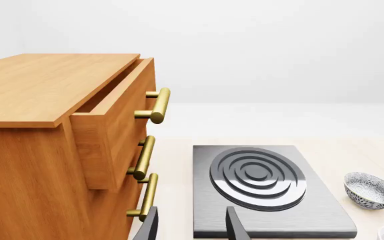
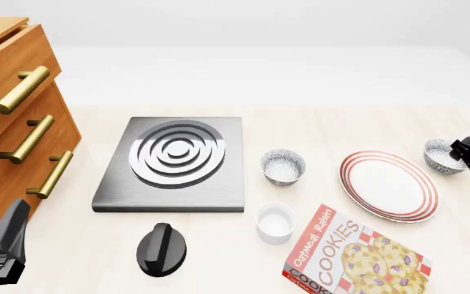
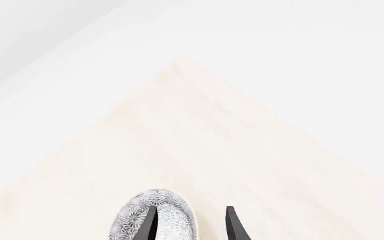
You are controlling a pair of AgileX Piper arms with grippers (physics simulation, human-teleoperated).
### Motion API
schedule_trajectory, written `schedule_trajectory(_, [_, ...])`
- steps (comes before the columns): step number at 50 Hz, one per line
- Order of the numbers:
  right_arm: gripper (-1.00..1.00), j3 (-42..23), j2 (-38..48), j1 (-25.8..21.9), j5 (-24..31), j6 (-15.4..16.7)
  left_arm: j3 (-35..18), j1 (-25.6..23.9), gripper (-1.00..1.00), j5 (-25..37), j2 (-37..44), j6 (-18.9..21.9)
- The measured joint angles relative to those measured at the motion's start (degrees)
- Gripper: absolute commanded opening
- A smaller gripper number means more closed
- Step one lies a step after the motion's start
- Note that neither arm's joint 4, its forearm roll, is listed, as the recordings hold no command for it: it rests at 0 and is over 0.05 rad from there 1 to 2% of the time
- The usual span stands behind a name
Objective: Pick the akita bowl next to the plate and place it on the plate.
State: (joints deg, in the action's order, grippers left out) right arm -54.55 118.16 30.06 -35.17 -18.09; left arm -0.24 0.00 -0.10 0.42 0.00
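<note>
The plate (image 2: pixel 388 185), white with red rings, lies right of centre on the table. An akita bowl (image 2: pixel 442 156) stands just off its far-right rim, and another like it (image 2: pixel 283 166) stands to the plate's left. My right gripper (image 2: pixel 464 150) is at the right-hand bowl. In the right wrist view that gripper (image 3: pixel 192 227) is open, with one finger over the speckled bowl (image 3: pixel 168 215) and the other beside it, and the bowl's wall sits between them. My left gripper (image 1: pixel 192 230) is open and holds nothing, low by the cabinet; its arm (image 2: pixel 7 245) shows at the front left.
A wooden drawer cabinet (image 2: pixel 14 122) with brass handles stands at the left, its top drawer (image 1: pixel 112 125) pulled partly out. A grey burner slab (image 2: pixel 178 156), a black knob (image 2: pixel 161 248), a plain white cup (image 2: pixel 274 222) and a cookies box (image 2: pixel 354 257) lie across the middle and front.
</note>
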Motion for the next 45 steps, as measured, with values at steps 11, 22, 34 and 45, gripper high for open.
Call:
schedule_trajectory(11, [1.00,-0.71,1.60,-0.06,-0.07,0.58,0.00,0.00,1.00,0.00,0.00,0.00])
schedule_trajectory(22, [1.00,-1.02,2.84,-0.11,-0.31,1.21,0.00,0.00,1.00,0.00,0.00,0.00])
schedule_trajectory(34, [1.00,-1.23,3.68,-0.27,-0.67,1.93,0.00,0.00,1.00,0.00,0.00,0.00])
schedule_trajectory(45, [1.00,-1.74,4.32,-0.50,-1.00,2.51,0.00,0.00,1.00,0.00,0.00,0.00])
